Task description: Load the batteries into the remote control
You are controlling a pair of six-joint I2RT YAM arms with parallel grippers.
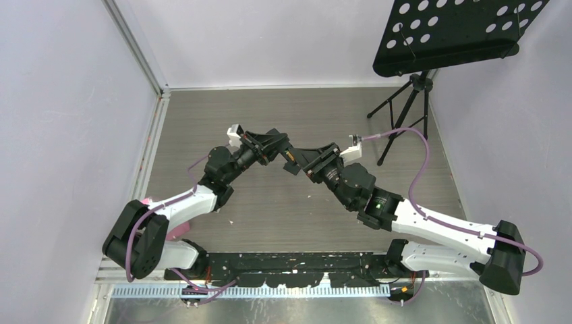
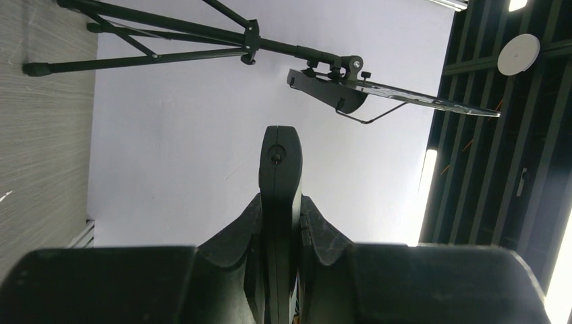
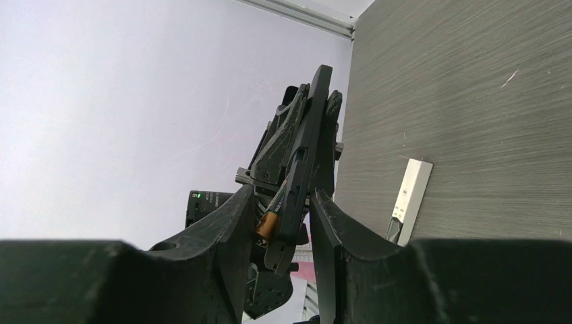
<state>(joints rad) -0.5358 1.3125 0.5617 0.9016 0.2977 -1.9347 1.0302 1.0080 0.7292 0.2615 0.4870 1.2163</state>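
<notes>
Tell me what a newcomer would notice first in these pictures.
In mid-air above the table, the left gripper is clamped on a black remote, whose other end sits between the fingers of the right gripper. An orange battery lies against the remote's side there, though whether it is seated cannot be told. A black music stand looms over the table's far right corner.

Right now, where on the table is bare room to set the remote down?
Free: the far strip of table between the back wall and the arms, left of the stand's legs; and the near patch between the forearms. Crowded: the middle, around the remote.
</notes>
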